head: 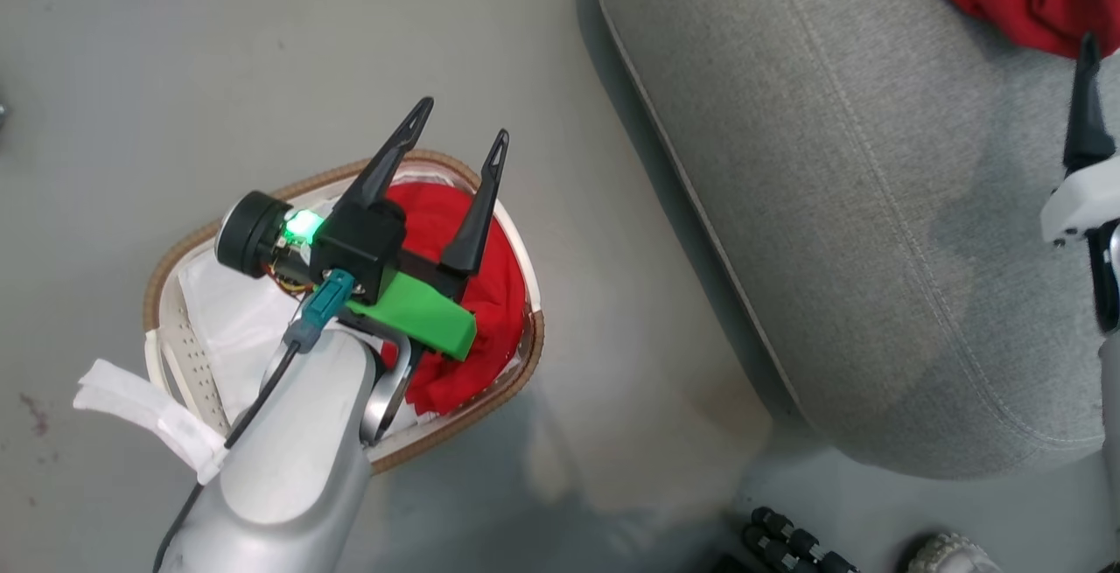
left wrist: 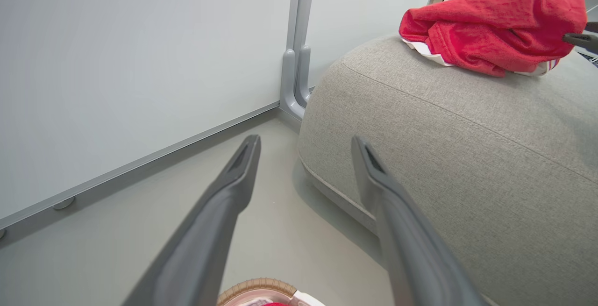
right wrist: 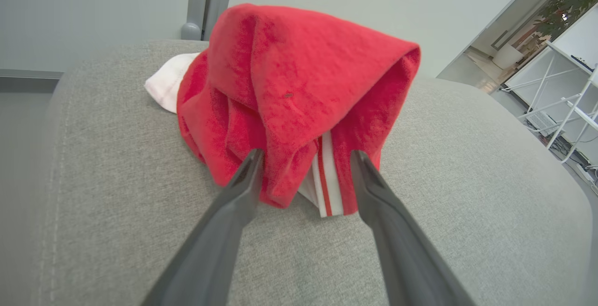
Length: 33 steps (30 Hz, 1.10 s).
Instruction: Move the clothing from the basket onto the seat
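You have a pale grey floor (head: 175,48) with a plain light wall panel (left wrist: 117,63) rising behind it, and the big grey seat (head: 875,249) is the thing to steer by. The basket (head: 188,341) stands on the floor near the seat, off its left side, with a strip of bare floor between the two. In the basket lies a red garment (head: 503,293), bunched toward the end nearer the seat, and the white liner (head: 227,310) shows at the end farther from the seat. Your left end effector (head: 464,118) hangs above that basket, left of the seat, its two dark fingers spread wide and gripping nothing. In the left wrist view they point past the seat's rounded corner toward the wall panel. A second red garment (right wrist: 289,86) sits on top of the seat, heaped into a peak, with a white part poking out at its left side and white striped trim at its near hem. Your right end effector (right wrist: 306,153) is over the seat's top, right at that heap. Its fingers stand well apart, one tip at either side of the near hem, and the cloth is not pinched between them. Whether the tips touch the fabric, you cannot tell.
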Motion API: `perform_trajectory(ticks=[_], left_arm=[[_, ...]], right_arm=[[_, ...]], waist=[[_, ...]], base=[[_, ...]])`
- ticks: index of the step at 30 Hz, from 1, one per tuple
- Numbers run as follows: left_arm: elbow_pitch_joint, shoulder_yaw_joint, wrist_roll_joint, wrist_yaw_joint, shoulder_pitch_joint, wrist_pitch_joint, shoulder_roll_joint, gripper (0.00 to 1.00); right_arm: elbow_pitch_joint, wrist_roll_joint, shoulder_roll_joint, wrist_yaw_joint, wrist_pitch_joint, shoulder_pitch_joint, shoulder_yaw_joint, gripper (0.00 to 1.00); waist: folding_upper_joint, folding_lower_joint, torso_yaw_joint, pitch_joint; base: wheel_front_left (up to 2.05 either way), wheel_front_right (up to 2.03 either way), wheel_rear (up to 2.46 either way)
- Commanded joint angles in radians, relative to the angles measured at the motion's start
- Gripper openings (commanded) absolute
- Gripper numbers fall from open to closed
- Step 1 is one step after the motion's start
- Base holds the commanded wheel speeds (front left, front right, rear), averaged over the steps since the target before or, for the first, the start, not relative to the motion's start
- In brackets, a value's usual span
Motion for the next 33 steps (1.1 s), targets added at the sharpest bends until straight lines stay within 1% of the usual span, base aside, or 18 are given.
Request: perform_trajectory(ticks=[1, 5, 9, 16, 25, 33], left_arm=[[0.007, 0.010, -0.009, -0.004, 0.025, -0.001, -0.002, 1.00], [0.010, 0.045, 0.000, -0.004, 0.062, -0.001, -0.020, 1.00], [0.013, 0.092, 0.009, -0.003, 0.104, -0.001, -0.035, 1.00], [0.018, 0.176, 0.023, 0.000, 0.163, -0.001, -0.062, 1.00], [0.045, 0.297, 0.038, 0.010, 0.232, -0.001, -0.085, 1.00], [0.074, 0.386, 0.059, 0.014, 0.313, 0.000, -0.091, 1.00]], right_arm=[[-0.012, 0.011, 0.006, -0.002, 0.000, 0.030, 0.004, 1.00], [-0.063, 0.019, 0.018, -0.002, 0.000, 0.088, 0.019, 1.00], [-0.111, 0.037, 0.024, -0.001, 0.000, 0.127, 0.069, 1.00], [-0.172, 0.082, 0.033, -0.001, 0.000, 0.168, 0.173, 1.00], [-0.179, 0.134, 0.061, -0.001, 0.000, 0.207, 0.266, 1.00], [-0.176, 0.160, 0.079, -0.001, 0.000, 0.277, 0.296, 1.00]], waist=[[-0.0001, 0.0000, -0.005, -0.060], [-0.0001, 0.0000, 0.007, -0.113], [-0.0001, 0.0000, 0.029, -0.166], [-0.0001, 0.0000, 0.101, -0.246], [-0.0001, 0.0000, 0.197, -0.332], [-0.0001, 0.0000, 0.251, -0.408]], base=[[0.00, 0.00, 0.00], [0.00, 0.00, 0.00], [0.00, 0.00, 0.00], [0.00, 0.00, 0.00], [0.00, 0.00, 0.00], [0.00, 0.00, 0.00]])
